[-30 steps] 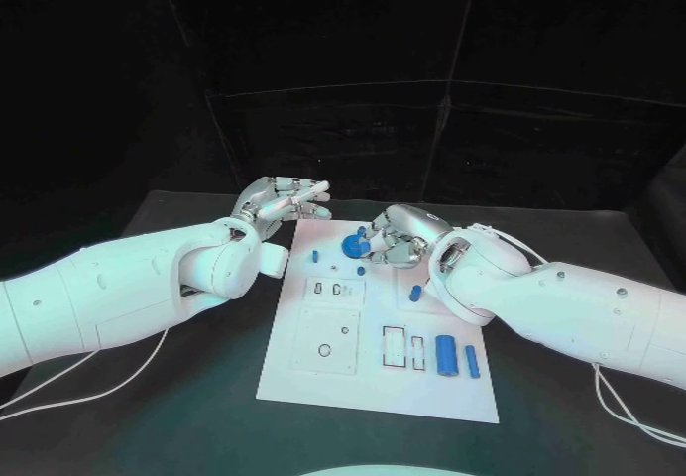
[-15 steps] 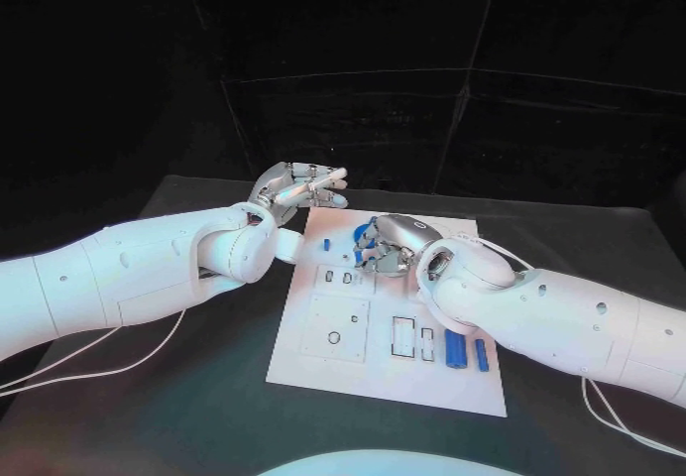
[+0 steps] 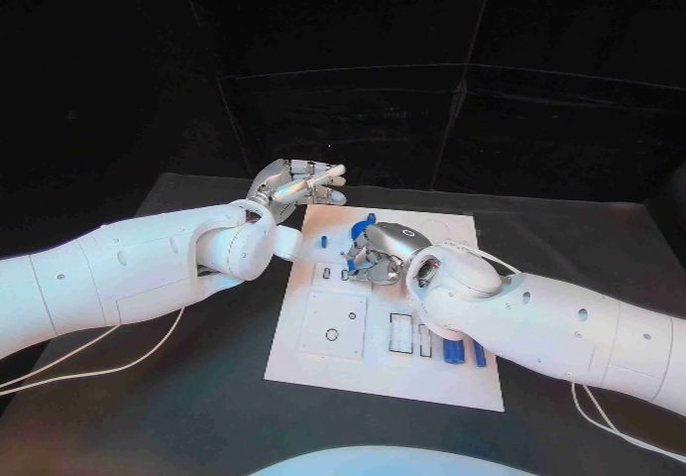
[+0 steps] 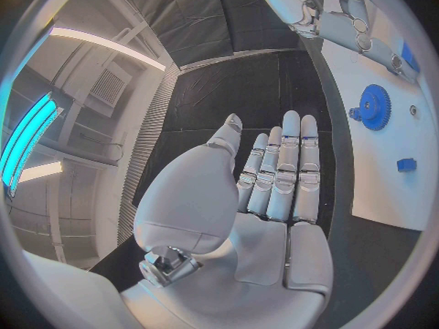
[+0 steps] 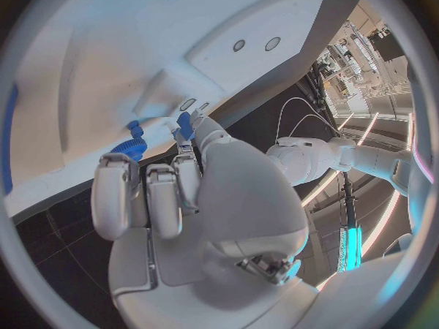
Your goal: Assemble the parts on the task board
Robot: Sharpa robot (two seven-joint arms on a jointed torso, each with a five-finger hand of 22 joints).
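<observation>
Head view: task board (image 3: 375, 382) lies white in the middle of the dark desk (image 3: 158, 407). My right robot hand (image 3: 375, 255) hangs curled over the board's far half, just beside the blue gear (image 3: 366, 222) near the far edge. My left robot hand (image 3: 300, 185) hovers off the board's far left corner, fingers stretched out and holding nothing. A blue peg (image 3: 323, 241) stands on the board just beside my left wrist. Two long blue pieces (image 3: 455, 352) lie side by side near the board's near right corner, partly under my right forearm.

Left wrist view: my left robot hand (image 4: 274, 190) is flat, fingers straight and close together, empty. Beyond them sit the blue gear (image 4: 373, 107) and the blue peg (image 4: 406, 165) on the board, with my right robot hand (image 4: 329, 14) further off.

Right wrist view: my right robot hand (image 5: 174, 197) has its fingers curled in, and thumb and fingertip seem to pinch a small blue part (image 5: 186, 124) just above the board, close to the blue gear (image 5: 128, 150).

I judge the step in hand to be carrying this part to its seat. The next move calls for lining it up over its hole and pressing straight down. The gear crowds the fingertips, and my own hand hides the target from above.
</observation>
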